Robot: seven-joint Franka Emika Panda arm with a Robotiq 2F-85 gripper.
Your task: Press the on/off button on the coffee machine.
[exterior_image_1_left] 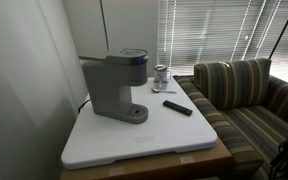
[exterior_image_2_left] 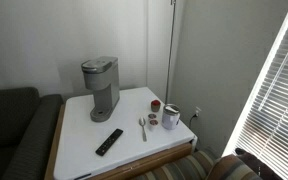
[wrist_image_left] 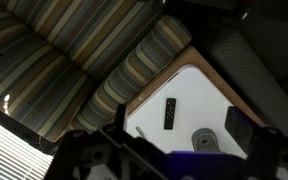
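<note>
The coffee machine (exterior_image_1_left: 114, 85) is tall and matte grey with a dark top band, an overhanging head and a round base. It stands at the back of the white table top (exterior_image_1_left: 134, 145) near the wall, and shows in both exterior views (exterior_image_2_left: 101, 86). In the wrist view I look down on it from high above, seeing its round base (wrist_image_left: 202, 140) and dark head (wrist_image_left: 242, 126). My gripper (wrist_image_left: 174, 165) is far above the table; its dark fingers stand wide apart and hold nothing. The on/off button is too small to make out.
A black remote (exterior_image_1_left: 178, 107) (exterior_image_2_left: 109, 141) (wrist_image_left: 169, 112) lies on the table in front of the machine. A small mug (exterior_image_1_left: 161, 77), a spoon (exterior_image_2_left: 142, 127) and a red lid (exterior_image_2_left: 155, 105) are nearby. A striped sofa (exterior_image_1_left: 246, 100) (wrist_image_left: 74, 70) adjoins the table. Window blinds (exterior_image_2_left: 279, 100) are close.
</note>
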